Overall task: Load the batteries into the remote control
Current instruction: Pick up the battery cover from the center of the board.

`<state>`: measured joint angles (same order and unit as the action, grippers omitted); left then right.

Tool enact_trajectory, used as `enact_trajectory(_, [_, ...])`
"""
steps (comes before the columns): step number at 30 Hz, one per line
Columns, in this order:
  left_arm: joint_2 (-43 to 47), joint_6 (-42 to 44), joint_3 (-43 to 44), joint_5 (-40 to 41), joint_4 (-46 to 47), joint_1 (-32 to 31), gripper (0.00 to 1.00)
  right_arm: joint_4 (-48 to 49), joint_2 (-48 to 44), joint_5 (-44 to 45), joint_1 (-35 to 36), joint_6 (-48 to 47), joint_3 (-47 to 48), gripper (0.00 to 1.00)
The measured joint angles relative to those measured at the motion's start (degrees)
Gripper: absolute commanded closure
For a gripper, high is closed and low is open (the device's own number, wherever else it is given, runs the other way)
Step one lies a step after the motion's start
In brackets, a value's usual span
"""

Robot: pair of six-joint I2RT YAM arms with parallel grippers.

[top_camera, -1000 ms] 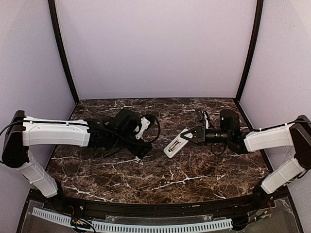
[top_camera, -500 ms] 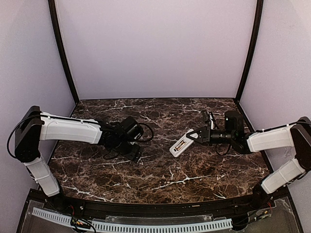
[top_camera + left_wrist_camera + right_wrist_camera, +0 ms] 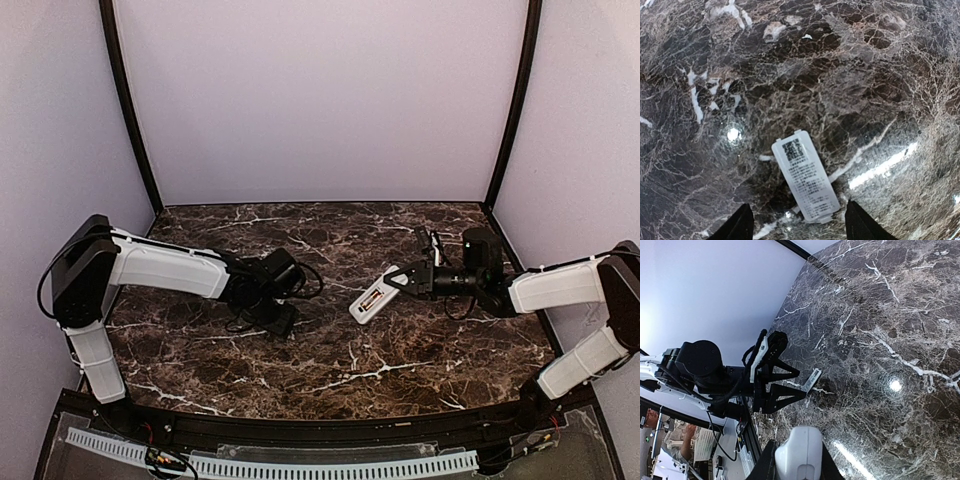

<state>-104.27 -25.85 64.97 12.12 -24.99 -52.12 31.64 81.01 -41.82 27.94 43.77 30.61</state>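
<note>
The white remote control [image 3: 373, 298] is held off the table by my right gripper [image 3: 402, 282], which is shut on its right end. Its dark reddish recess faces up. In the right wrist view the remote's rounded end [image 3: 799, 452] sits between my fingers [image 3: 763, 466]. A flat white cover piece with a printed label [image 3: 805, 181] lies on the marble just ahead of my left gripper [image 3: 800, 229], which is open and empty with a finger on either side. The right wrist view also shows the left gripper [image 3: 802, 382] and the cover [image 3: 810, 380]. Batteries are in view in the remote's recess.
The dark marble table [image 3: 400, 350] is enclosed by lilac walls with black corner posts [image 3: 128, 110]. A black rail and a white perforated strip [image 3: 300, 465] run along the near edge. The left arm [image 3: 165, 268] stretches across the left half.
My left gripper has come down and drawn back left to the table over the cover piece. My right gripper with the remote has shifted slightly to the right, then held still.
</note>
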Motion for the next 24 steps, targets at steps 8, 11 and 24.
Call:
enact_trajectory(8, [-3.1,-0.3,1.7,-1.0,0.4,0.0,0.5,0.0,0.1,-0.4,0.0,0.0,0.0,1.0])
enact_trajectory(11, [-3.2,-0.4,1.7,-1.0,0.5,0.0,0.54,0.0,0.2,-0.4,0.0,0.0,0.0,1.0])
enact_trajectory(24, [-3.2,-1.4,1.6,-0.7,0.0,2.6,0.68,0.0,0.5,-0.6,0.0,0.0,0.0,1.0])
